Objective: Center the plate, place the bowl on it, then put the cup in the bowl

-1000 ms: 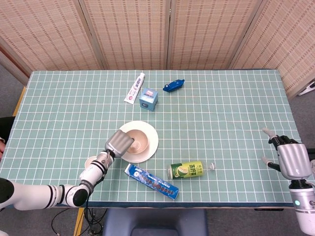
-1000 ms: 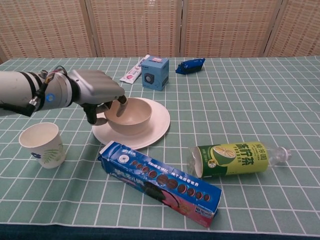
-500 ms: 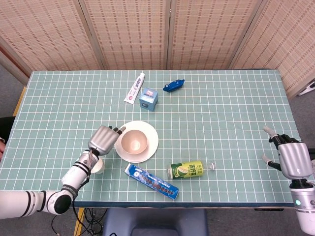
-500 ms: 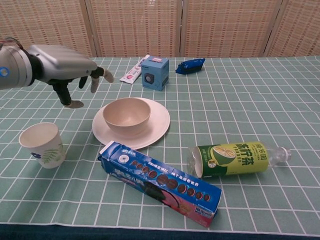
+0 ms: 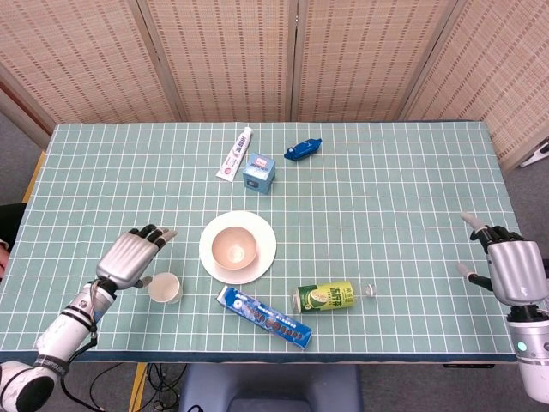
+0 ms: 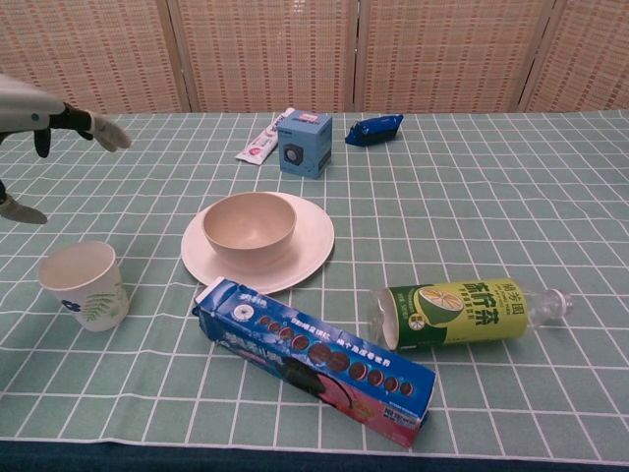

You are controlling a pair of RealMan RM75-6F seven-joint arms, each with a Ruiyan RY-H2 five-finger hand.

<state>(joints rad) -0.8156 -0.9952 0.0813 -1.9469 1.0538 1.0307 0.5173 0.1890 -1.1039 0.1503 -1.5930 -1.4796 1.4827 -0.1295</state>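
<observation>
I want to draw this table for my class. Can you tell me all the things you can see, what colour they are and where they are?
plate: 1, cream, middle of the table near the front
bowl: 1, beige, sitting on the plate
paper cup: 1, white with a leaf print, upright, left of the plate
cookie box: 1, blue, lying in front of the plate
tea bottle: 1, green and yellow label, lying on its side right of the box
small box: 1, light blue, behind the plate
tube: 1, white, lying left of the small box
packet: 1, dark blue, far side
table: 1, green with white grid
left hand: 1, grey, fingers spread, above the table beside the cup
right hand: 1, grey, open, at the table's right edge
</observation>
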